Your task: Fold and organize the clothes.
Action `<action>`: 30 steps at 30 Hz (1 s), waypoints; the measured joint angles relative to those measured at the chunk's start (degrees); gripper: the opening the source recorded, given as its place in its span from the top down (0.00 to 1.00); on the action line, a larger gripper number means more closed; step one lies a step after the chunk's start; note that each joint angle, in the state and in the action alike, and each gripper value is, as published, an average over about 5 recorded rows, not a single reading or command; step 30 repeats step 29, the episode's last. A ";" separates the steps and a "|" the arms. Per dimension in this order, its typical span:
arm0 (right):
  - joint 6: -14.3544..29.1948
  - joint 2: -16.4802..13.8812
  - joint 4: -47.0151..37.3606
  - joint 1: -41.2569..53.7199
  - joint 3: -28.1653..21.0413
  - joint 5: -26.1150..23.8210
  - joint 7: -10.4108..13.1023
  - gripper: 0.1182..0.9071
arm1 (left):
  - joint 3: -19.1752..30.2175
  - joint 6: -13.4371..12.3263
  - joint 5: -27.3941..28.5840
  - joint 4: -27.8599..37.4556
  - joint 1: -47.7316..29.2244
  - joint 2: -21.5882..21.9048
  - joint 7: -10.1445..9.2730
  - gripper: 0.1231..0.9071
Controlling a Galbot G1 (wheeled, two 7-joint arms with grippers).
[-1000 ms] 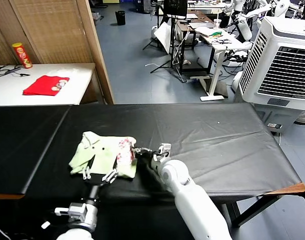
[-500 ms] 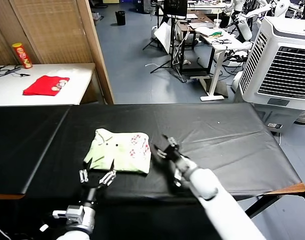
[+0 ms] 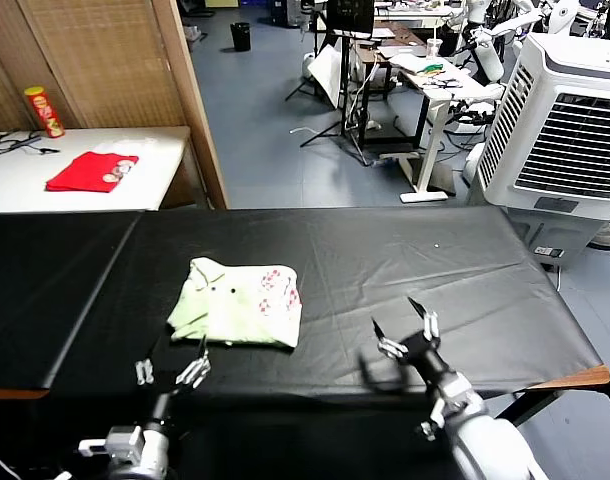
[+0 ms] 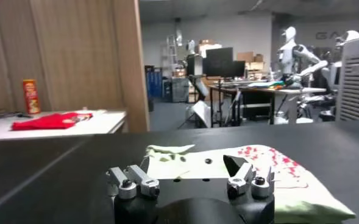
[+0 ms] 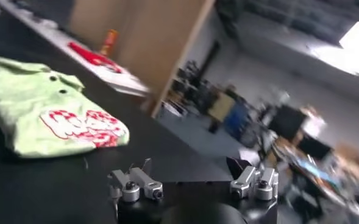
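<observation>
The folded shirt point(image 3: 240, 303) lay flat on the counter point(image 3: 465, 270), just ahead of the left gripper point(image 3: 171, 370), apparently the nearer; the right gripper point(image 3: 407, 327) stood well off sideways. Both jaws gaped wide, empty.

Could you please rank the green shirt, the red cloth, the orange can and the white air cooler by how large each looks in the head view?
1. White air cooler, cut off by the frame.
2. Green shirt, folded on the black table.
3. Red cloth; it lies farther away, so its true size is unsure.
4. Orange can.
</observation>
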 joint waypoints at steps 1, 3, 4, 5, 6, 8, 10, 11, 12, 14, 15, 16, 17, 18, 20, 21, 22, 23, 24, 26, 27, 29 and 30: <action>-0.61 0.55 1.13 -1.96 1.08 1.73 0.58 0.14 | -0.20 0.06 -0.19 -0.57 0.86 0.35 -0.04 0.14; -1.19 1.50 3.18 -5.43 2.92 4.50 1.71 0.14 | -0.50 0.03 -0.69 -1.59 2.46 0.90 -0.04 0.14; -1.12 1.82 4.13 -6.95 3.66 5.47 2.42 0.14 | -0.65 0.06 -1.09 -2.09 3.26 1.15 -0.04 0.14; -0.89 2.02 5.02 -8.33 4.29 6.20 3.21 0.14 | -0.83 0.19 -1.54 -2.58 4.05 1.38 -0.04 0.14; -0.54 2.13 5.90 -9.68 4.86 6.79 4.16 0.14 | -1.02 0.46 -2.11 -3.09 4.86 1.62 -0.04 0.14; 0.29 2.16 7.60 -12.25 5.77 7.58 6.27 0.14 | -1.55 1.47 -3.46 -4.26 6.57 2.16 -0.09 0.14; 1.12 2.19 9.32 -14.93 6.27 7.95 8.42 0.14 | -2.20 2.95 -5.01 -5.66 8.33 2.76 -0.26 0.14; 1.49 2.25 10.21 -16.32 6.32 7.95 9.44 0.14 | -2.57 3.76 -5.84 -6.44 9.21 3.09 -0.41 0.14; 1.85 2.34 11.08 -17.75 6.25 7.82 10.42 0.14 | -2.96 4.57 -6.67 -7.25 10.10 3.42 -0.59 0.14; 2.58 2.69 12.77 -20.71 5.80 7.13 12.22 0.14 | -3.81 6.06 -8.18 -8.86 11.75 4.03 -0.88 0.14; 2.86 2.90 13.53 -22.16 5.42 6.72 13.03 0.14 | -4.28 6.73 -8.84 -9.62 12.51 4.31 -1.00 0.14; 3.08 3.12 14.19 -23.61 4.95 6.26 13.90 0.14 | -4.77 7.33 -9.42 -10.33 13.18 4.58 -1.07 0.14; 3.15 3.34 14.81 -25.01 4.39 5.73 14.79 0.14 | -5.27 7.89 -9.92 -10.93 13.77 4.83 -1.11 0.14; 3.09 3.51 15.31 -26.26 3.83 5.30 15.57 0.14 | -5.75 8.40 -10.34 -11.44 14.29 5.08 -1.14 0.14; 2.86 3.73 15.97 -28.28 2.84 4.65 16.80 0.14 | -6.54 9.16 -10.95 -12.08 15.09 5.51 -1.11 0.14; 2.74 3.78 16.20 -29.02 2.46 4.45 17.14 0.14 | -6.83 9.41 -11.13 -12.24 15.39 5.67 -1.06 0.14; 2.69 3.81 16.34 -29.59 2.17 4.39 17.31 0.14 | -7.04 9.57 -11.25 -12.36 15.65 5.79 -1.00 0.14; 2.68 3.83 16.47 -30.06 1.94 4.38 17.42 0.14 | -7.18 9.66 -11.34 -12.42 15.84 5.88 -0.93 0.14; 2.67 3.84 16.59 -30.44 1.74 4.38 17.50 0.14 | -7.28 9.69 -11.38 -12.47 15.97 5.93 -0.86 0.14; 2.65 3.86 16.74 -31.01 1.46 4.38 17.62 0.14 | -7.40 9.70 -11.42 -12.54 16.11 6.00 -0.77 0.14; 2.64 3.87 16.79 -31.23 1.35 4.38 17.66 0.14 | -7.46 9.70 -11.44 -12.56 16.14 6.04 -0.73 0.14; 2.64 3.88 16.84 -31.43 1.25 4.38 17.70 0.14 | -7.52 9.71 -11.46 -12.57 16.16 6.08 -0.70 0.14; 2.64 3.88 16.84 -31.43 1.25 4.38 17.70 0.14 | -7.52 9.71 -11.46 -12.57 16.16 6.08 -0.70 0.14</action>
